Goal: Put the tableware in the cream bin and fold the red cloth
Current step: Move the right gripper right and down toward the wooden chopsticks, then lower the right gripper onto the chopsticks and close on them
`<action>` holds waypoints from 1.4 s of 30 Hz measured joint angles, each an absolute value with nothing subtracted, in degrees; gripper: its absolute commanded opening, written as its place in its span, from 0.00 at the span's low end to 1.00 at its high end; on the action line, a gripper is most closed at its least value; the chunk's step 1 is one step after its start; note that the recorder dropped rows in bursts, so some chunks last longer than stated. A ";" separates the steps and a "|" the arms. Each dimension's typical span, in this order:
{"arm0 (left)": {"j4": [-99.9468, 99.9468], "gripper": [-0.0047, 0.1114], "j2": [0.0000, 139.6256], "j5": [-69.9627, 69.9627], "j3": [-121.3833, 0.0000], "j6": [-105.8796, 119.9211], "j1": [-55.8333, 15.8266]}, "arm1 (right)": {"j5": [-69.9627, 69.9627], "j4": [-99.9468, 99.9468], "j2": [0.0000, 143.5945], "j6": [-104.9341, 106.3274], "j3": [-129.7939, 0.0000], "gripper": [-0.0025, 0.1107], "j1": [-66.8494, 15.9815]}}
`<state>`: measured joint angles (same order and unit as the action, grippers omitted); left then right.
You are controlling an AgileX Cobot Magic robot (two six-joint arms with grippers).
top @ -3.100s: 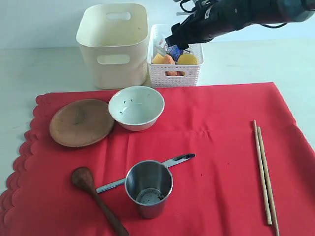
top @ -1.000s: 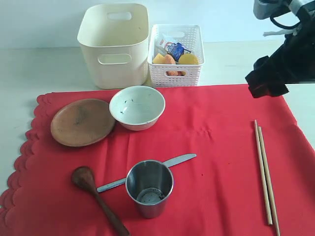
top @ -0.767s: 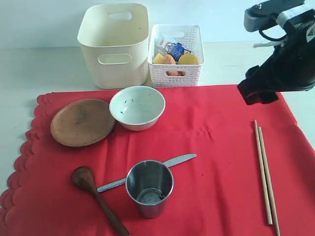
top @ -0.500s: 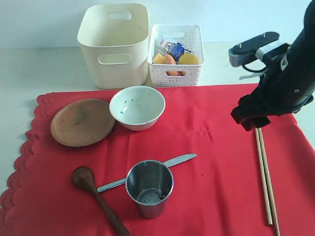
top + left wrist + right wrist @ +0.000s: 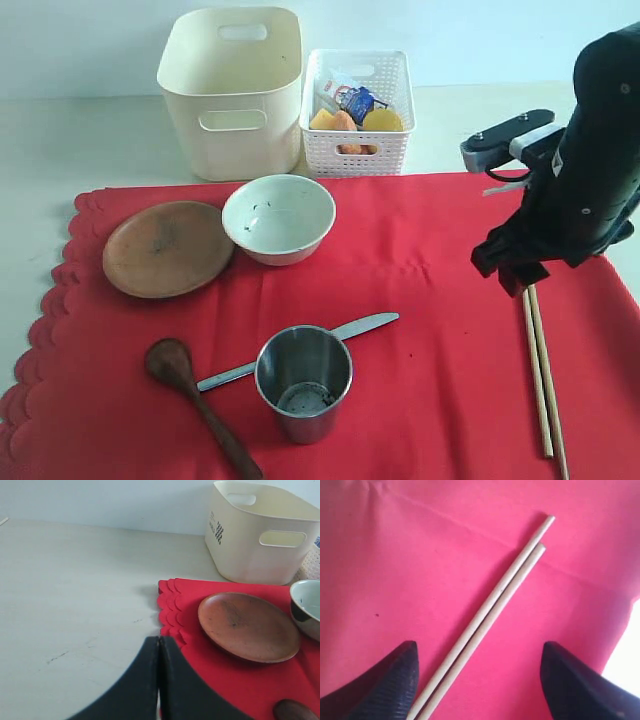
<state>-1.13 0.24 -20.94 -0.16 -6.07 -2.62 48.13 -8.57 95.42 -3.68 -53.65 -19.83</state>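
The red cloth (image 5: 430,250) lies spread flat. On it rest a brown plate (image 5: 165,248), a white bowl (image 5: 278,216), a steel cup (image 5: 303,380), a dark wooden spoon (image 5: 190,395) and a knife (image 5: 355,325) partly behind the cup. The cream bin (image 5: 232,90) stands behind the cloth. My right gripper (image 5: 510,275) hangs open just above the far ends of the chopsticks (image 5: 538,370). In the right wrist view the chopsticks (image 5: 500,592) run between its spread fingers (image 5: 478,647). My left gripper (image 5: 159,639) is shut and empty away from the cloth and the plate (image 5: 247,625).
A white lattice basket (image 5: 357,110) with food and a carton stands right of the cream bin. Pale table (image 5: 80,140) surrounds the cloth. The right arm's dark body covers the cloth's far right corner.
The right arm has swung from over the basket to the right and come down over the far ends of the chopsticks, jaws staying open. Nothing on the cloth has moved.
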 measured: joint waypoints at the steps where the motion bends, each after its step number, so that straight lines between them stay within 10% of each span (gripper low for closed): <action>1: -1.13 0.04 0.24 -20.94 -0.16 -6.07 -2.62 | 48.01 -8.57 95.71 -3.95 -53.65 0.60 -19.19; 42: -1.13 0.04 0.24 -20.94 -0.16 -6.07 -2.62 | 41.19 1.13 103.09 -4.47 -46.55 0.59 -14.35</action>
<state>-1.13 0.24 -20.94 -0.16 -6.07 -2.62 41.19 1.13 103.09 -4.47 -46.55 -14.35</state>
